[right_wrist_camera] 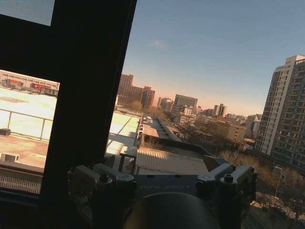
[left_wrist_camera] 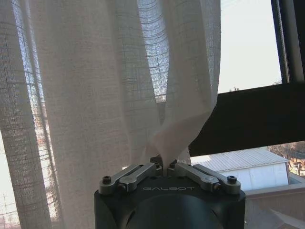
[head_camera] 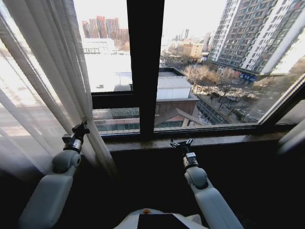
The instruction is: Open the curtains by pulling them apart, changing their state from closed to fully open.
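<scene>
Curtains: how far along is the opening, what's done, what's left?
Mostly open. The window middle and right show uncovered, with a sliver of curtain at the right edge. In hand: the left gripper is shut on the left curtain, pinching a fold, panel bunched at the left side. The right gripper hangs open by the sill, holding nothing. Left: clear the last of the left pane.

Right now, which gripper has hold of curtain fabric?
The left gripper: its fingers are pinched shut on the curtain's edge at the window's left side. The right gripper is open by the sill, touching no fabric.
</scene>
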Controlling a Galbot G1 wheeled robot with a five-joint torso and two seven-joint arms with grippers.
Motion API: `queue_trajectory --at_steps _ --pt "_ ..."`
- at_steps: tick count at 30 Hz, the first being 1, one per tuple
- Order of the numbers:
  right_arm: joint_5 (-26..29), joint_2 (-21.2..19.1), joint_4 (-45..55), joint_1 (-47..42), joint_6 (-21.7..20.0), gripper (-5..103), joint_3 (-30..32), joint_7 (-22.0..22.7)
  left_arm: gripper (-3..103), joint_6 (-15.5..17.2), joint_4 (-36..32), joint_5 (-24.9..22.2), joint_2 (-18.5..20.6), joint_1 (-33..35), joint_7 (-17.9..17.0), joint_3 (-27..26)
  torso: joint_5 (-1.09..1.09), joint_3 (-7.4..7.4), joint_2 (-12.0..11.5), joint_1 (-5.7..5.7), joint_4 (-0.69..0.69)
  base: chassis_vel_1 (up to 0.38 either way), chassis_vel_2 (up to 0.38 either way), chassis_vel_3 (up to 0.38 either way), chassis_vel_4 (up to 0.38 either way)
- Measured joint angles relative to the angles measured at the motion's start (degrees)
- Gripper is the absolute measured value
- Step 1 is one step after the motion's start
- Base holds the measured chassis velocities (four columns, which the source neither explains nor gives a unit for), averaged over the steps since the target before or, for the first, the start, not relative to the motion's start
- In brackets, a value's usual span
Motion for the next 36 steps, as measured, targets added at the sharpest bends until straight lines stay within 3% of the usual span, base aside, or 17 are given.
queue_trajectory --at_steps 19,36 --pt "1.52 1.71 5.07 0.70 -4.47 100 0.12 -0.81 0 1.59 -10.28 -0.22 -1.81 9.64 0.61 -3.57 0.00 0.00 0.00 0.00 0.00 0.000 0.000 0.000 0.000" --pt "-2.02 0.97 8.27 -2.07 -2.44 100 -0.51 -1.38 0 2.08 -15.55 0.42 -2.01 13.44 -0.31 -4.63 0.00 0.00 0.00 0.00 0.00 0.000 0.000 0.000 0.000"
